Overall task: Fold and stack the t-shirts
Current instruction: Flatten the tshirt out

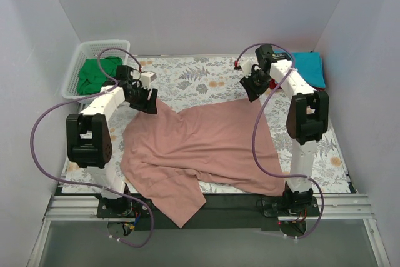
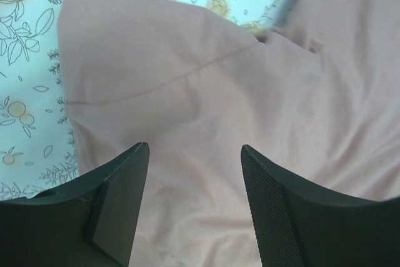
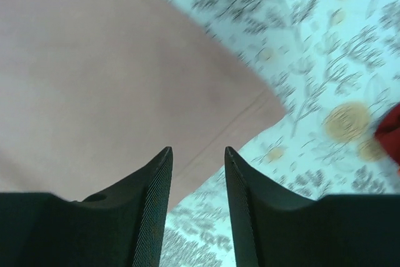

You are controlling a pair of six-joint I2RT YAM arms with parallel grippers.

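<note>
A dusty-pink t-shirt lies spread and rumpled across the floral cloth, one part hanging over the near edge. My left gripper is open and empty above its far left corner; the wrist view shows pink fabric between the fingers. My right gripper is open and empty above the far right corner; its view shows the hemmed corner. A green tee lies in the basket. A folded teal tee sits on a red-orange one at far right.
A white mesh basket stands at the far left corner. White walls enclose the table on three sides. Purple cables loop from both arms. The floral cloth shows bare at the far middle.
</note>
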